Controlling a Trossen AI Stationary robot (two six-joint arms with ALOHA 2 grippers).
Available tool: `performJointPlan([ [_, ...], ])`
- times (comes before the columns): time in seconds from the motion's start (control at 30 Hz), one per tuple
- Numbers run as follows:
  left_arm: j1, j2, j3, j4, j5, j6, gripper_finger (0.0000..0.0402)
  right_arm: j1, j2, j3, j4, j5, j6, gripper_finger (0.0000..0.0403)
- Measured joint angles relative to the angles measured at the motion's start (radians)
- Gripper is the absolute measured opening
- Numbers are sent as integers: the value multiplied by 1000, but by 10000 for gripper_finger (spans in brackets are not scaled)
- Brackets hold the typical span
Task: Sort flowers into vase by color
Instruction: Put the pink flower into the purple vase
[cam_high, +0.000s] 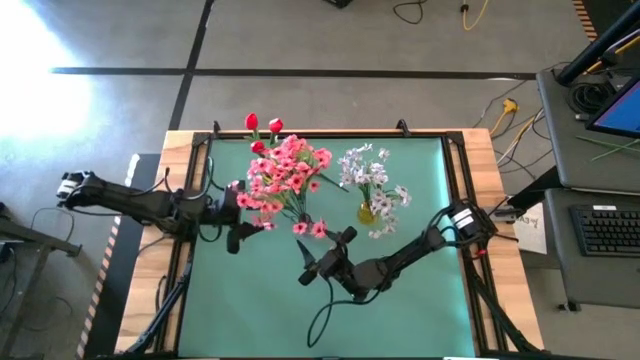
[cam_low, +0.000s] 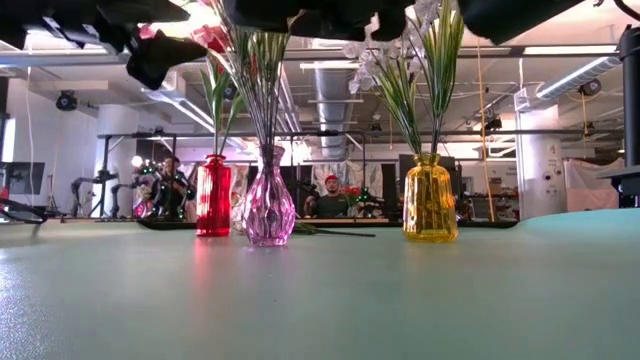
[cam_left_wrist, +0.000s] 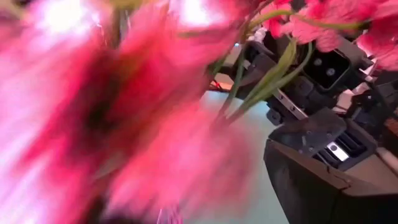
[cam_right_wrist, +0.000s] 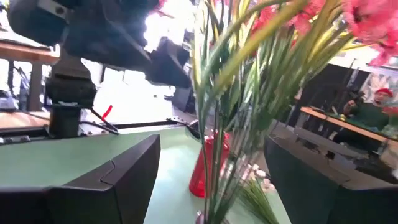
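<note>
Three vases stand upright on the green mat. A red vase (cam_low: 213, 195) holds red blossoms (cam_high: 262, 125). The pink vase (cam_low: 269, 205) holds a thick bunch of pink flowers (cam_high: 285, 178), and the yellow vase (cam_low: 430, 200) holds white sprays (cam_high: 372, 178). My left gripper (cam_high: 243, 215) is at the pink bunch's left side, open, and blurred pink blossoms (cam_left_wrist: 124, 124) fill its wrist view. My right gripper (cam_right_wrist: 211, 143) is open at the bunch's near-right side (cam_high: 306, 263). Its fingers stand on either side of the green stems (cam_right_wrist: 214, 155), apart from them. My left gripper is in among the pink blossoms (cam_left_wrist: 186, 162) at the bunch's left side, coming in level from the table's left. The blossoms hide one finger, and I cannot tell whether either finger touches them.
A loose stem (cam_low: 335, 232) lies flat on the mat behind the pink vase. Pink blossoms (cam_high: 310, 229) show low at the bunch's near side. People sit in the room beyond the far edge. Bare mat (cam_high: 260, 310) stretches toward the near edge.
</note>
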Motion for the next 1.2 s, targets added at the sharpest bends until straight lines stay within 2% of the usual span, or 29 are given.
performJointPlan([
  [0.3,-76,119,0,92,-191,21,249,48,-1,0,0,77,-85,278],
  [0.47,-115,138,0,130,-200,29,249,68,-1,0,0,78,-138,276],
  [0.57,-138,130,13,77,-201,36,249,71,-2,0,0,77,-152,274],
  [0.7,-169,91,90,-135,-235,17,249,69,-3,0,0,78,-164,274],
  [0.87,-213,75,266,-532,-295,-96,249,69,-12,0,1,72,-213,269],
  [0.97,-250,84,395,-877,-271,-281,249,69,-20,0,1,77,-280,266],
  [1.07,-300,100,489,-1163,-252,-488,249,79,-43,0,1,126,-370,263],
  [1.13,-334,106,533,-1271,-252,-583,249,86,-66,0,2,158,-447,262],
  [1.2,-371,110,549,-1302,-258,-630,249,92,-83,0,2,164,-510,260],
])
